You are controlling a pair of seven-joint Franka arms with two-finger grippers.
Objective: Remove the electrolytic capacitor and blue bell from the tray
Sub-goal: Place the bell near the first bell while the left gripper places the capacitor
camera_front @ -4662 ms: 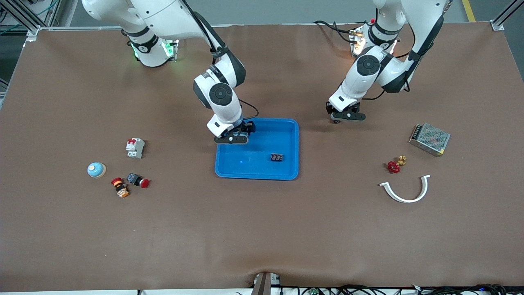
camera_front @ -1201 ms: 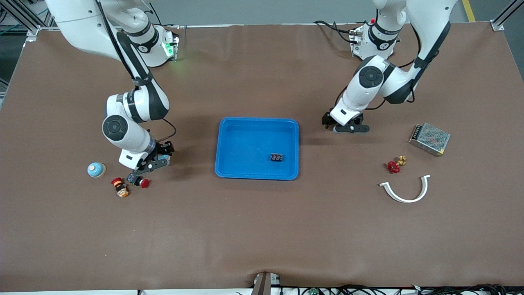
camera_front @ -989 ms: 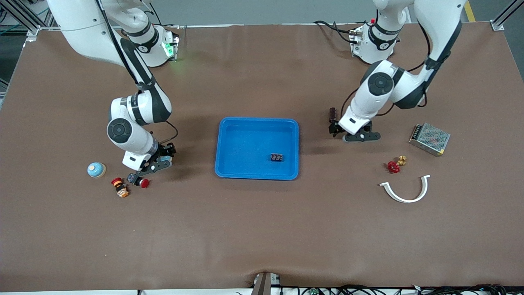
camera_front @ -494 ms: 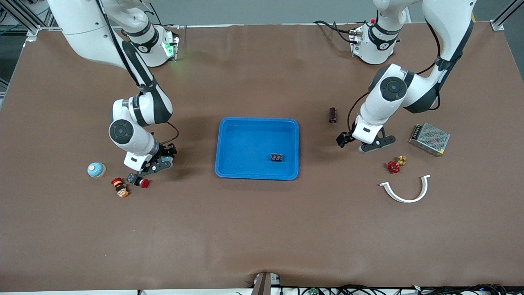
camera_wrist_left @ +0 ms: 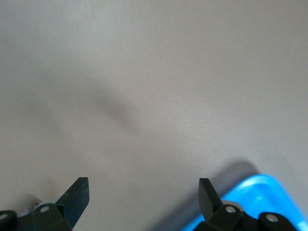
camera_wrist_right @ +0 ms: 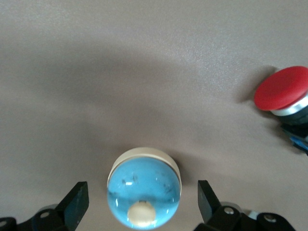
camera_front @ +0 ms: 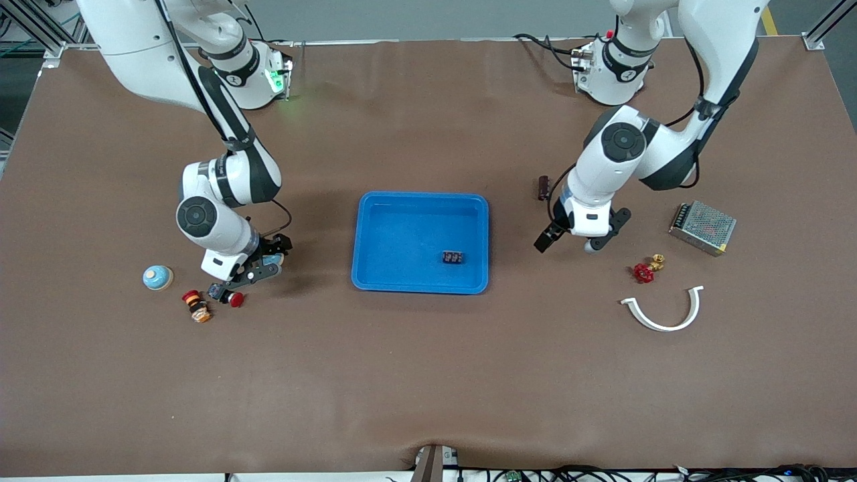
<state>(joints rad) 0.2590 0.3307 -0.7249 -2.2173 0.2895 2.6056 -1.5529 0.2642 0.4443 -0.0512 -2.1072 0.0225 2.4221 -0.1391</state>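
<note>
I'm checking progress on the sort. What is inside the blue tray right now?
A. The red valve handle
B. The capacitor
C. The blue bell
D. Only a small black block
D: the blue tray holds only the small black block, while the bell and the capacitor lie on the table outside it.

Hidden and cut-off parts you should know

You see the capacitor [camera_front: 543, 187] just beside the left arm; the blue tray [camera_wrist_left: 260, 197] and the red push button [camera_wrist_right: 284, 94] are cut by the wrist views' edges, and the small black part [camera_front: 452, 257] is too small to identify.
</note>
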